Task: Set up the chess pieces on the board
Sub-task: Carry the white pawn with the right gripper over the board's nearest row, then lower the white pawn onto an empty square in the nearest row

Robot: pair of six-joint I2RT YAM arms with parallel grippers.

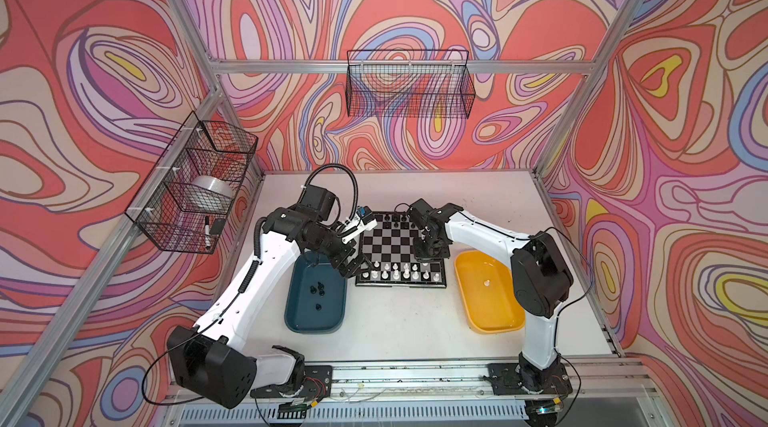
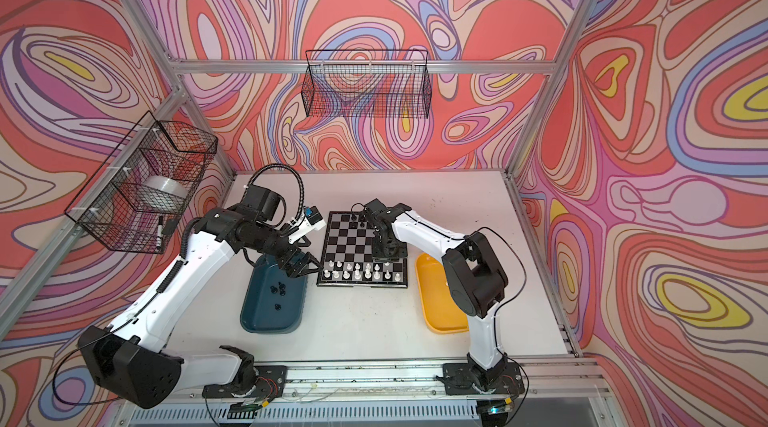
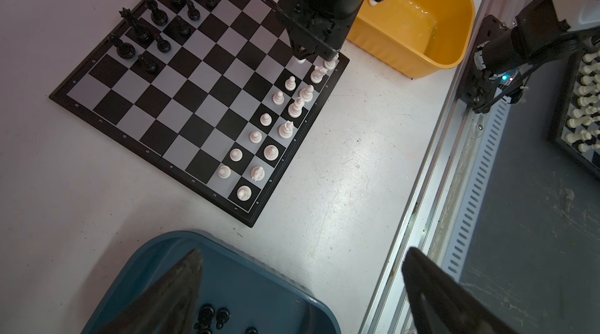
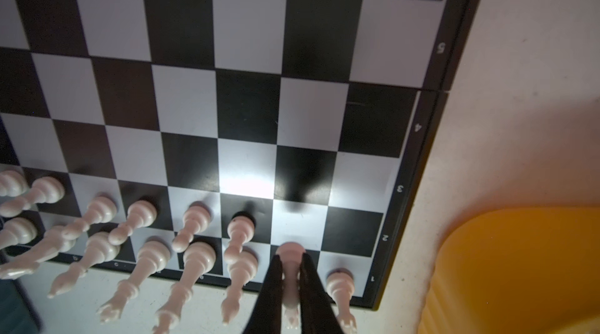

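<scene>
The board (image 1: 386, 244) (image 2: 349, 242) (image 3: 181, 95) (image 4: 246, 105) lies mid-table. White chess pieces (image 1: 395, 272) (image 3: 269, 134) fill most of its two near rows, and black ones (image 1: 395, 219) (image 3: 156, 14) stand along its far rows. My right gripper (image 1: 431, 258) (image 3: 301, 56) (image 4: 292, 283) is shut on a white piece (image 4: 290, 252), whose base is at a square near the board's near right corner. My left gripper (image 1: 353, 267) (image 3: 306, 283) hangs open and empty over the far right corner of the teal tray (image 1: 316, 328) (image 3: 227, 241), which holds several black pieces (image 1: 318, 288) (image 3: 211, 316).
A yellow tray (image 1: 494, 327) (image 3: 422, 66) right of the board holds one white piece (image 1: 486, 282). Wire baskets (image 1: 409, 84) hang on the back and left walls. A metal rail (image 1: 415, 375) runs along the table's front; another chess set (image 3: 581, 105) shows beyond it.
</scene>
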